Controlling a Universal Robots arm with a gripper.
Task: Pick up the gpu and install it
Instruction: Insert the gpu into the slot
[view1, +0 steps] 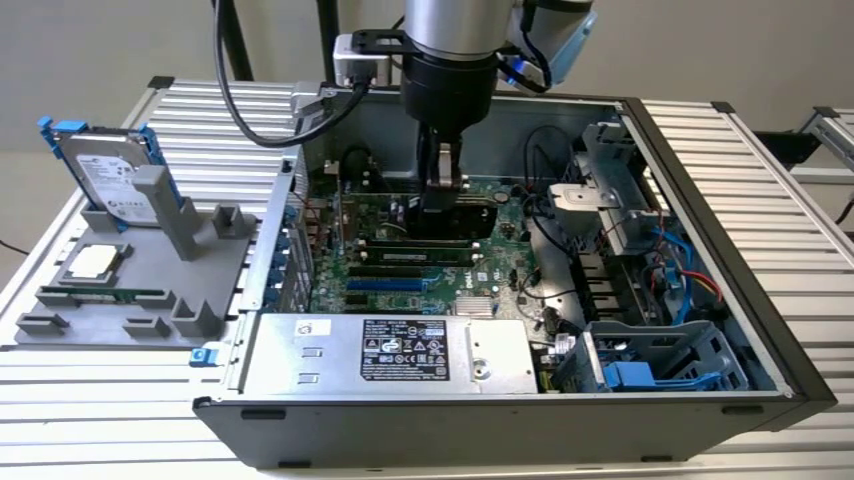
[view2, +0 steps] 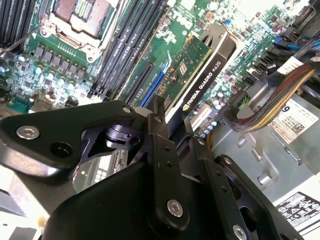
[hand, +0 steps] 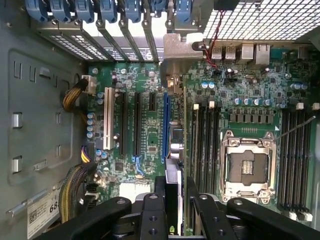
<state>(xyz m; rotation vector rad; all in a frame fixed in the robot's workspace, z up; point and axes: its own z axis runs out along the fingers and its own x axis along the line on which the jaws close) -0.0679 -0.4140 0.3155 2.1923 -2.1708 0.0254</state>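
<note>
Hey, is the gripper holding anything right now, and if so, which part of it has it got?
Yes. The gripper is shut on the gpu, pinching the card's upper edge near the middle, with the card held on edge over the motherboard.

We get even, soft overhead light in the exterior view, with the computer case (view1: 747, 250) interior darker than the ribbed desk (view1: 120, 390) around it. In the first wrist view the vent grille (hand: 260, 20) blows out to white glare. In both wrist views the tool (view2: 172, 132) in the foreground reads as near-black and soft, while the motherboard (hand: 145, 125) stays sharp.
</note>
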